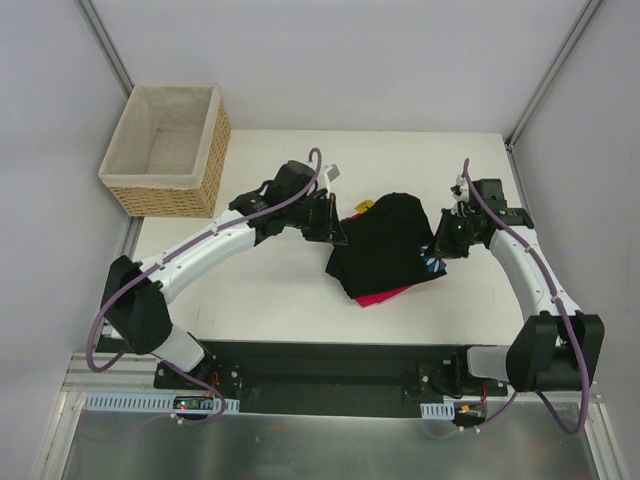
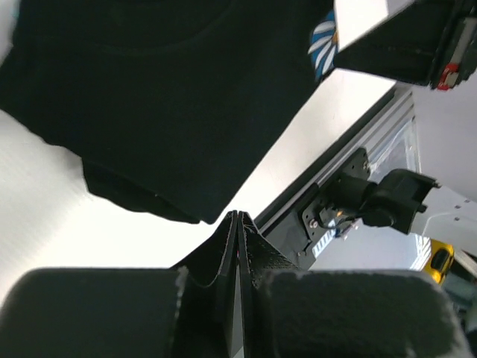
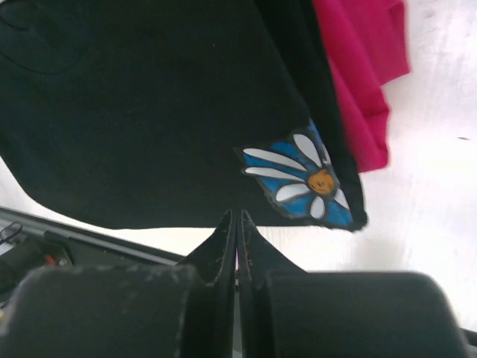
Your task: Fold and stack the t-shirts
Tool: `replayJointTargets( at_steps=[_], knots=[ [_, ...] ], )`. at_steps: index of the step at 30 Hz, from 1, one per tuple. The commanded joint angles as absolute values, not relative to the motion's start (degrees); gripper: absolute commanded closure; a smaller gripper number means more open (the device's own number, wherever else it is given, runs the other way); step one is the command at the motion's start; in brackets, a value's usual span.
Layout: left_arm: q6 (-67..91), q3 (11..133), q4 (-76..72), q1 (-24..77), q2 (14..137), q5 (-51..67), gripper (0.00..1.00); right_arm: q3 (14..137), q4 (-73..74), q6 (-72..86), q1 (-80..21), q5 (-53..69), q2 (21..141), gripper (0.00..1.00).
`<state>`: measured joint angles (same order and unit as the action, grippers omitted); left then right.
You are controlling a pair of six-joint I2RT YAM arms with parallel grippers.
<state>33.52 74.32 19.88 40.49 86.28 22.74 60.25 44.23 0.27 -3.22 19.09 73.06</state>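
The black t-shirt (image 1: 388, 240) lies folded in the middle of the table on top of the pinkish-red t-shirt (image 1: 385, 296), whose edge sticks out at the front. A corner of the blue daisy print (image 3: 302, 181) shows at the black shirt's right edge. My left gripper (image 1: 335, 228) is shut and empty beside the shirt's left edge; its closed tips (image 2: 237, 218) hover over the table just off the black cloth (image 2: 171, 97). My right gripper (image 1: 438, 250) is shut and empty at the shirt's right edge, its tips (image 3: 235, 216) just off the cloth.
A wicker basket (image 1: 165, 150) with pale lining stands at the far left corner of the table. A small yellow object (image 1: 366, 206) lies behind the shirts. The black rail (image 1: 320, 365) runs along the near edge.
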Motion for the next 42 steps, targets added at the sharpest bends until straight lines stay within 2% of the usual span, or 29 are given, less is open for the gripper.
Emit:
replayJointTargets(
  at_steps=[1,9,19,28,36,42],
  knots=[
    [33.9,75.9,18.9,43.0,91.4,24.4,1.0,60.2,37.1,1.1,-4.4,25.9,75.2,0.99],
    [33.8,84.4,17.3,44.9,99.7,25.9,1.0,66.8,39.2,0.5,-7.6,24.6,78.6,0.99],
    [34.4,78.8,9.2,44.5,112.3,25.8,1.0,67.1,39.1,-1.6,-9.1,22.1,84.2,0.99],
    [35.3,79.0,7.1,44.4,115.7,28.2,1.0,69.8,43.6,-4.1,-9.1,17.0,91.1,0.99],
    [34.2,77.0,7.6,44.4,111.4,30.9,1.0,71.1,44.2,-6.1,-9.3,15.2,93.4,0.99],
    [31.9,76.2,13.4,43.4,99.7,28.2,0.97,72.3,44.9,-6.5,-9.4,15.1,93.6,0.99]
  ],
)
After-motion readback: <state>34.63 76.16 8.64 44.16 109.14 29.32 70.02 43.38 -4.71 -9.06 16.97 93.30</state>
